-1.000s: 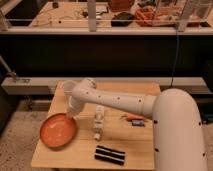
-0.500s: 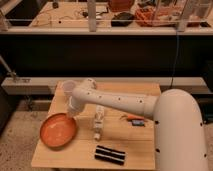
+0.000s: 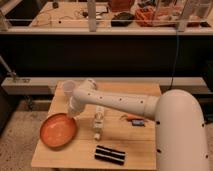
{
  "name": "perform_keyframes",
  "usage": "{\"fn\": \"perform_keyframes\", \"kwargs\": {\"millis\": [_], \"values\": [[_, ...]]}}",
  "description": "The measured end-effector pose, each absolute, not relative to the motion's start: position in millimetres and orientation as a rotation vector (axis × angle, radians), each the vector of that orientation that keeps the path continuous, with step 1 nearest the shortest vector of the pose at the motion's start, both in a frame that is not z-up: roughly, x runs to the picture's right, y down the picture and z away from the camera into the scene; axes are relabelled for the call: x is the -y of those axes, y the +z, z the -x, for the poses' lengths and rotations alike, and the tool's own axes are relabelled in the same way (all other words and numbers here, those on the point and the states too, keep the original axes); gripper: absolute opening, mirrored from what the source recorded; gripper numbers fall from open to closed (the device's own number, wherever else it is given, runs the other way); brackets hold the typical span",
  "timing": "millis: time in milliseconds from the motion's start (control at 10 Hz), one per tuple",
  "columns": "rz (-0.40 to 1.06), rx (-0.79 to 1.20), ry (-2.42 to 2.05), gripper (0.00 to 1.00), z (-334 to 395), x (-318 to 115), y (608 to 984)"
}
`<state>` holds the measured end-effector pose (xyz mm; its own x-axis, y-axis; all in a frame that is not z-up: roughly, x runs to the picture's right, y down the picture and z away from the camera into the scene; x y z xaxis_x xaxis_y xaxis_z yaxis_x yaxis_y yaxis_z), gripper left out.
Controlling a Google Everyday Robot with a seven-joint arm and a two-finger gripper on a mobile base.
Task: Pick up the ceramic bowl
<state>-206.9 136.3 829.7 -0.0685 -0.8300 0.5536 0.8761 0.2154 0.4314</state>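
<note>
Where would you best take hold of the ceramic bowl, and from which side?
Probably the right-hand rim, beside the gripper, from above: the ceramic bowl is wide and shallow, sitting upright on the table, so only its thin rim suits a pinch.

Wooden table (image 3: 142, 146) — dark wall (image 3: 125, 55) behind, speckled floor (image 3: 15, 137)

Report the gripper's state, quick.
Gripper: at the bowl's far right rim; nearly shut; whether holding cannot be told.
</note>
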Motion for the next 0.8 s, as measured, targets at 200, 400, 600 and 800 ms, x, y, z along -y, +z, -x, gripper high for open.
{"fn": "perform_keyframes", "kwargs": {"millis": [200, 400, 600, 800], "values": [[0.063, 0.849, -1.405, 0.21, 206.8, -136.9, 829.9], [0.058, 0.850, -1.405, 0.31, 206.3, -137.6, 830.3], [0.055, 0.851, -1.406, 0.26, 205.8, -138.4, 830.1], [0.046, 0.852, -1.410, 0.31, 205.4, -138.4, 829.3]]}}
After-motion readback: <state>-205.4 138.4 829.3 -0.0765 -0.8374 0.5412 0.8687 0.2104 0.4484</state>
